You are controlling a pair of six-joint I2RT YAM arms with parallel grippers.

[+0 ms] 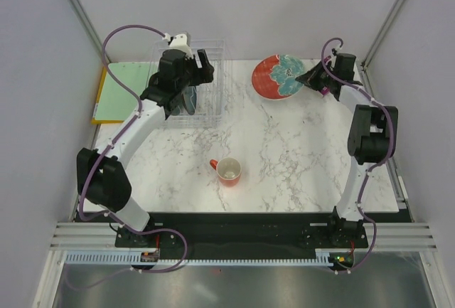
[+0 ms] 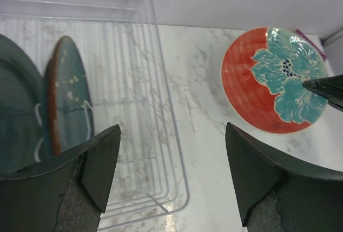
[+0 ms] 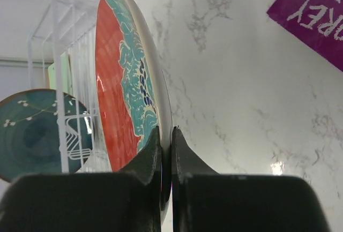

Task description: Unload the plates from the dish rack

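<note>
The clear dish rack [image 1: 210, 98] stands at the back left. In the left wrist view the rack [image 2: 161, 82] holds a dark teal plate with a brownish rim [image 2: 67, 103] and a grey-teal plate [image 2: 16, 109], both on edge. My left gripper [image 2: 171, 173] is open and empty above the rack's right end. My right gripper [image 3: 166, 146] is shut on the rim of the red plate with teal splash [image 3: 126, 82], which lies flat and low over the marble at the back right [image 1: 279, 75]. I cannot tell whether it touches the table. The smaller red plate is out of view.
An orange-red mug [image 1: 228, 171] stands mid-table. A flat green board [image 1: 124, 91] lies left of the rack. A purple card [image 3: 316, 12] lies by the right gripper. White walls close in the back and sides.
</note>
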